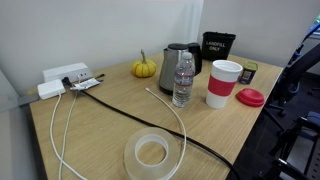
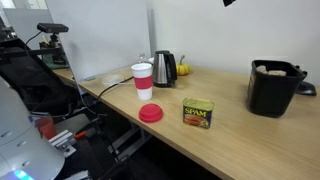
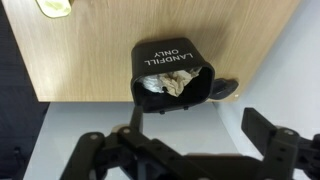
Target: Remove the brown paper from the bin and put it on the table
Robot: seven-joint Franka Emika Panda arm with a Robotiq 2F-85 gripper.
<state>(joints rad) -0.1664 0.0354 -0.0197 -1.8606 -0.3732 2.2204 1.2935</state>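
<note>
The brown paper (image 3: 176, 84) is sitting crumpled inside the bin (image 3: 170, 70), filling its open mouth, and none of it is out on the bench (image 3: 90, 50) yet. From the wrist view we look straight down into that black box, with the "LANDFILL ONLY" lettering on its face, and it stands hard against one edge of the bench. The hand (image 3: 195, 128) hangs above it, released, jaws spread wide, with nothing between them and nothing touched.

In an exterior view the bin (image 2: 273, 90) stands on its own toward one end of the bench, and a tan wad of paper (image 2: 272, 69) just shows at the rim. A Spam can (image 2: 198, 113) stands near the front edge, well apart from the bin. A red lid (image 2: 150, 113) lies flat beside the red-and-white cup (image 2: 142, 80).

Across to the other angle: the bin (image 1: 218, 45) stands at the far edge behind the cup. The steel kettle (image 1: 176, 62) and a water bottle (image 1: 184, 80) stand close together mid-bench. A small orange pumpkin (image 1: 144, 68) stands just beside the kettle. A power strip (image 1: 65, 75) lies at the far corner, with a black cable (image 1: 130, 112) running diagonally across the wood. A clear roll of tape (image 1: 152, 153) lies flat at the near edge.
</note>
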